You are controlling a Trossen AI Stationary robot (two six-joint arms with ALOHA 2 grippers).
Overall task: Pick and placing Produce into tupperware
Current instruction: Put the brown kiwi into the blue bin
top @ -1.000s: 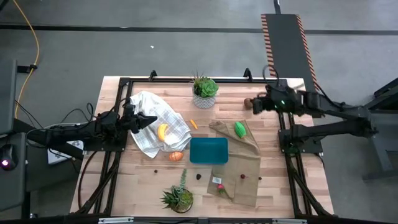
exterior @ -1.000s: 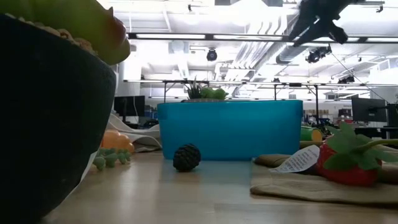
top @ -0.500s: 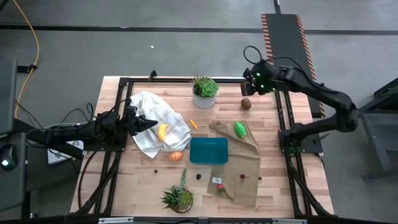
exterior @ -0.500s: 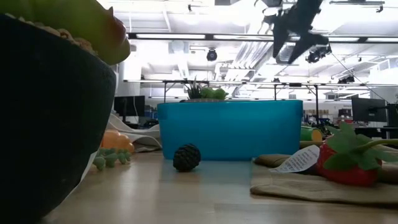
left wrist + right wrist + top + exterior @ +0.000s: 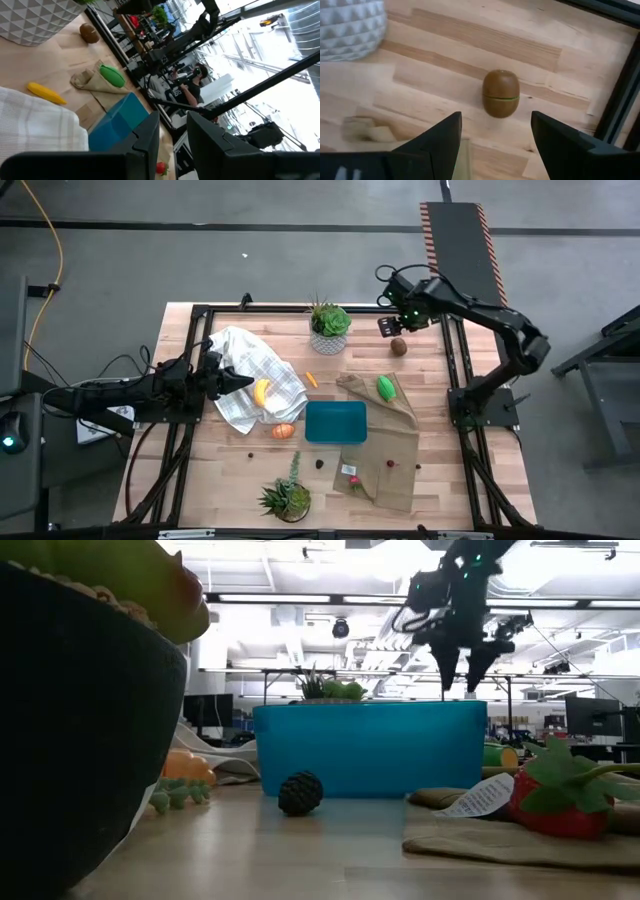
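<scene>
brown round piece (image 5: pixel 399 347) sits on bare wood near the white pot (image 5: pixel 327 343), nothing touching it. right gripper (image 5: pixel 392 326) hovers just above it, fingers spread wide, empty. teal tupperware (image 5: pixel 335 421) mid-table. left gripper (image 5: pixel 243 378) over the white cloth (image 5: pixel 252 380), fingers slightly apart, empty.

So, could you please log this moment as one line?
right gripper: open, above brown piece | left gripper: waiting over white cloth | tupperware: empty

2 potted plants (image 5: pixel 329 328), 2 cloths (image 5: pixel 256 377), 1 teal tupperware (image 5: pixel 335 422), 1 banana (image 5: pixel 262 392).
</scene>
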